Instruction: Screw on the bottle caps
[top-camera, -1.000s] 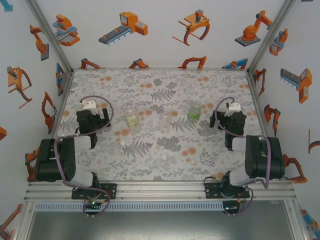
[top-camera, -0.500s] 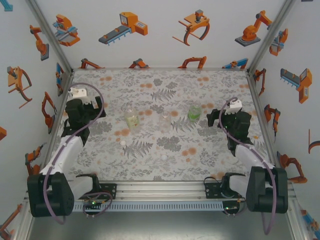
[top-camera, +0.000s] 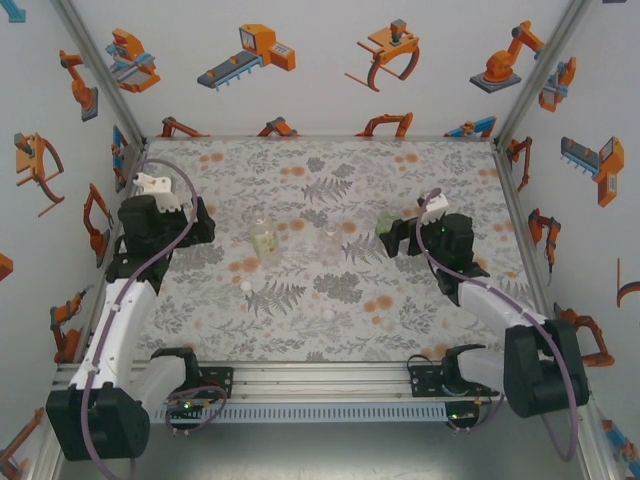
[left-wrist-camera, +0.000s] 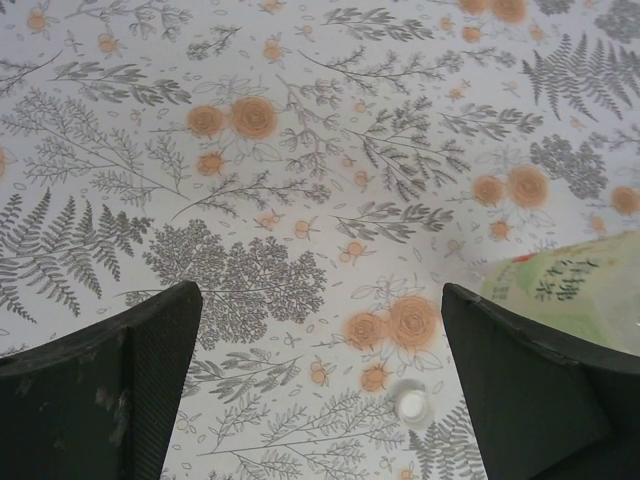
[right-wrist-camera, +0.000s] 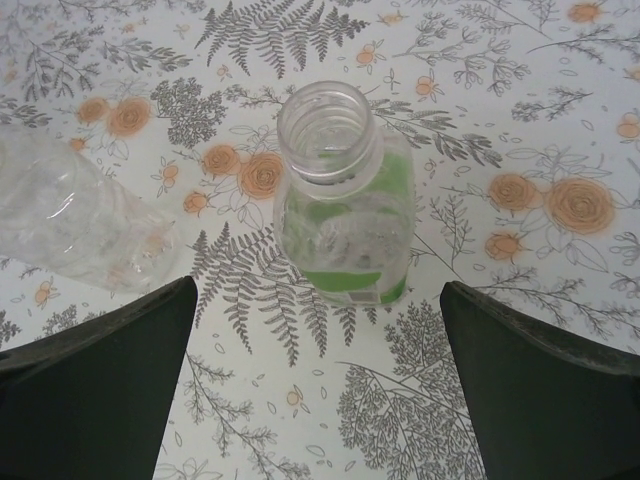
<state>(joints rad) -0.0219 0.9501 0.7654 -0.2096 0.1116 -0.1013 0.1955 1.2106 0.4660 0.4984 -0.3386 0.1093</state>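
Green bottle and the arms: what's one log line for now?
right end effector: open, facing uncapped green bottle | left end effector: open, near loose cap

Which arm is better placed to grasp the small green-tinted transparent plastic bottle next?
Right. The right gripper, open, points at the uncapped, upright green-tinted bottle just ahead of its fingers. The left gripper, also open, is across the table, near the yellowish transparent plastic bottle instead.

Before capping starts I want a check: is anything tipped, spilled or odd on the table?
Nothing stands out. The yellowish bottle, colourless bottle and green bottle stand upright and uncapped, with no spill; a loose cap lies flat on the table.
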